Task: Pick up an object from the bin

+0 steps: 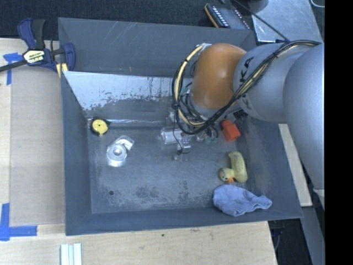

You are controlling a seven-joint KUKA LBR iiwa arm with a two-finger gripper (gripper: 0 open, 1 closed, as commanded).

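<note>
The tool [179, 147] is hanging over bare floor in the middle of the bin [77, 164], clenched or released I cannot tell, while the shiny metal fitting [117, 150] is lying left of centre, probably stiff, slick and weighty, best pinched across its round rim.

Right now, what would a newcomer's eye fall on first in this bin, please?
The arm's orange-covered wrist dominates the upper middle of the bin, with the gripper hanging over bare floor near the centre. To its lower right lie a yellow rubber duck and a crumpled blue cloth; on the left sit a small yellow disc and a silver metal piece.
</note>
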